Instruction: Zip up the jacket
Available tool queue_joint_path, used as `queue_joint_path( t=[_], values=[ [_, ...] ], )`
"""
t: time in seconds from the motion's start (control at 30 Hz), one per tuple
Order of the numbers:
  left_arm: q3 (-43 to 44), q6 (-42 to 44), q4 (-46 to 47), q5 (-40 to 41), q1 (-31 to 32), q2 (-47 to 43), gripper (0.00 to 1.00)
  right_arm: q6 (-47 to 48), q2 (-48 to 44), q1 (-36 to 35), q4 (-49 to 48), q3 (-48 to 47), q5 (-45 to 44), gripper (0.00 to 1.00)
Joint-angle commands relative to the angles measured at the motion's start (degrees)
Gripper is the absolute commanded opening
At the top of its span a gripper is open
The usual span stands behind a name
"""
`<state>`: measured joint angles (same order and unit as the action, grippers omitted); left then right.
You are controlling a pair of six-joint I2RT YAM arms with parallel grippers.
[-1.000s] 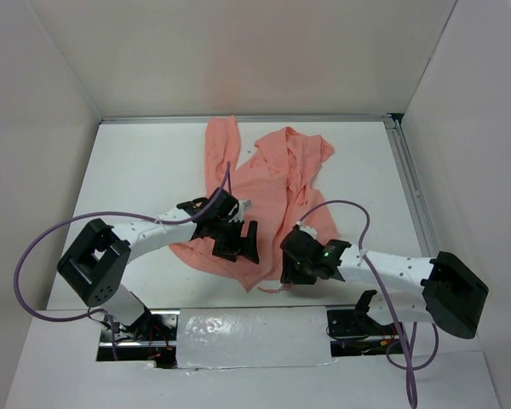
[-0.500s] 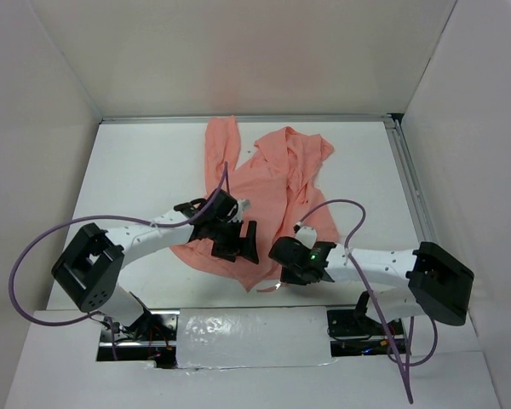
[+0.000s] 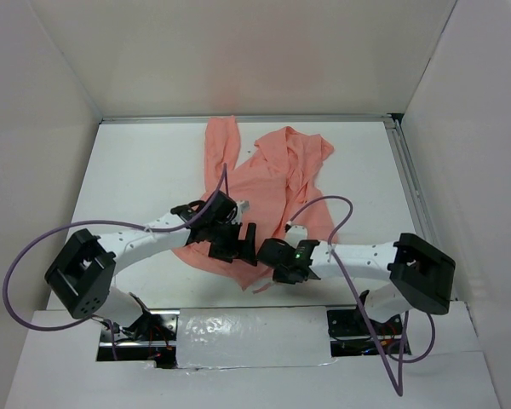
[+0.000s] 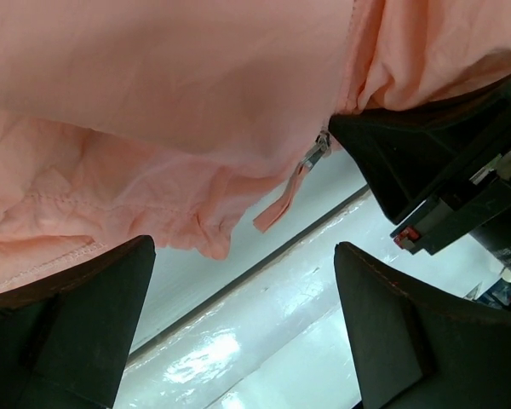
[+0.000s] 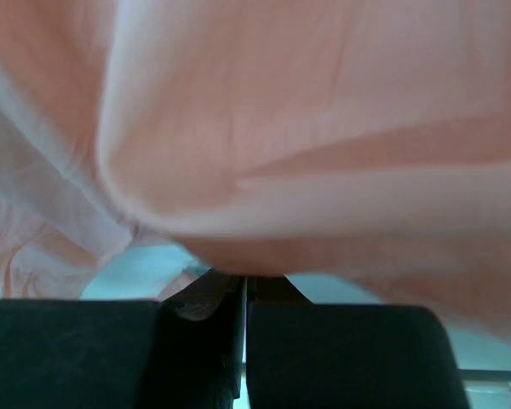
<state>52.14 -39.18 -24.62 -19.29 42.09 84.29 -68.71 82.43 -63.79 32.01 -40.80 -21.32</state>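
The salmon-pink jacket (image 3: 272,175) lies crumpled on the white table, its lower hem toward the arms. My left gripper (image 3: 234,243) hovers open over that hem. In the left wrist view the jacket (image 4: 153,85) hangs above wide-apart fingers (image 4: 77,315), and a metal zipper slider with a pink pull tab (image 4: 300,175) dangles at the hem. My right gripper (image 3: 272,257) sits just right of the left one, at the hem's edge. In the right wrist view the right gripper (image 5: 244,281) is shut, a fold of jacket (image 5: 281,128) pinched at its tips.
A shiny taped strip (image 3: 247,336) runs along the table's near edge below both grippers. White walls enclose the table, with a metal rail (image 3: 406,179) along the right side. Purple cables (image 3: 324,204) loop over each arm.
My right gripper has stayed at the jacket's lower hem and its jaws have closed there. The left gripper has stayed over the hem, open.
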Motion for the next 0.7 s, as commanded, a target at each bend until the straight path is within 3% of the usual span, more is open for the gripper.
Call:
queue_joint_path(
  t=[0.0, 0.23, 0.43, 0.67],
  values=[
    [0.2, 1.9, -2.0, 2.0, 1.4, -1.6, 0.99, 1.2, -5.1, -0.5, 2.4, 1.0, -2.0, 0.00],
    [0.1, 8.8, -4.3, 6.8, 6.6, 1.5, 0.99, 7.4, -20.6, 5.8, 0.8, 5.3, 2.6, 0.00],
    [2.4, 9.5, -6.8, 11.2, 12.0, 7.3, 0.87, 11.6, -31.9, 10.5, 0.0, 9.3, 6.3, 0.00],
    [7.4, 4.8, -12.6, 17.6, 12.8, 14.6, 0.73, 16.0, -34.6, 15.5, -1.9, 11.0, 10.7, 0.00]
  ],
)
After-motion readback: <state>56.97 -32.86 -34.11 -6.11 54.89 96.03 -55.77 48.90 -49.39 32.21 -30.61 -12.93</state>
